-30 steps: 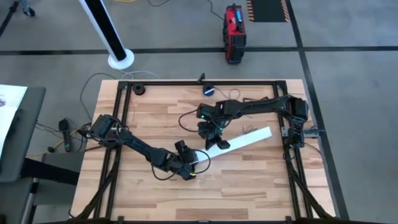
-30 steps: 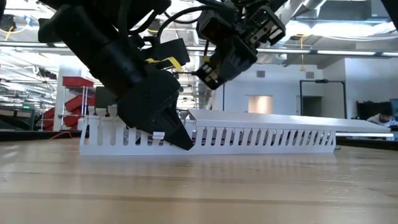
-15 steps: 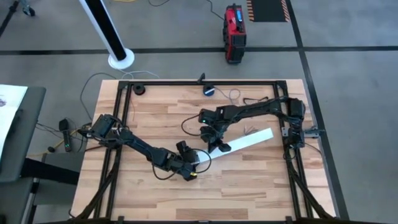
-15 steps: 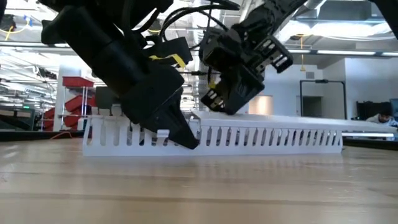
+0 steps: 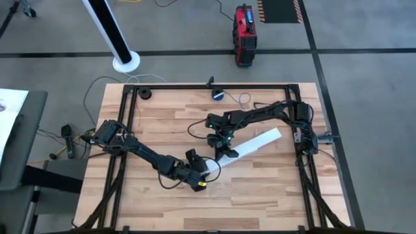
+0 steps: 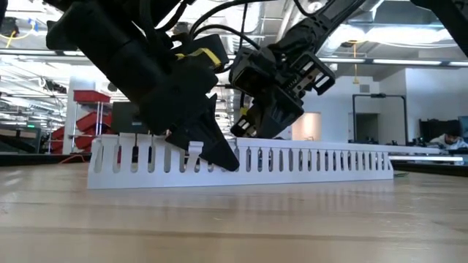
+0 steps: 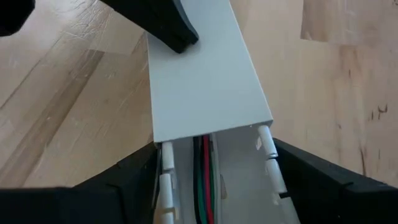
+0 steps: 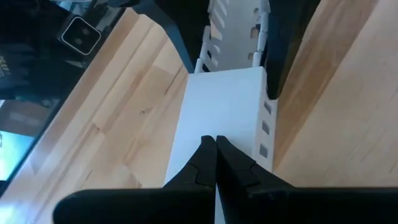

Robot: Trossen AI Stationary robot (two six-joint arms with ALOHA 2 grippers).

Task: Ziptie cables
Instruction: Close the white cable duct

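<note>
White slotted plastic duct [image 5: 250, 144] lies diagonally on the pale butcher-block wooden desk [image 5: 162, 120]; a smooth flat lid covers most of its length, and comb-like side fingers show along the wall in the low view [image 6: 292, 161].

Left claw [image 5: 207, 170] at the duct's uncovered near end: matte black fingers [image 7: 130, 174] spread wide, straddling both side walls; whether they actually press the walls cannot be told.

Thin dark, red and green cables [image 7: 203, 180] lie straight inside the open channel, running under the lid edge.

Right claw [image 5: 227, 151] sits on top of the lid, partway along the duct. Its tapered black fingers [image 8: 205, 163] are closed tip to tip, with nothing between them, the tips against the lid's smooth white surface.
</note>
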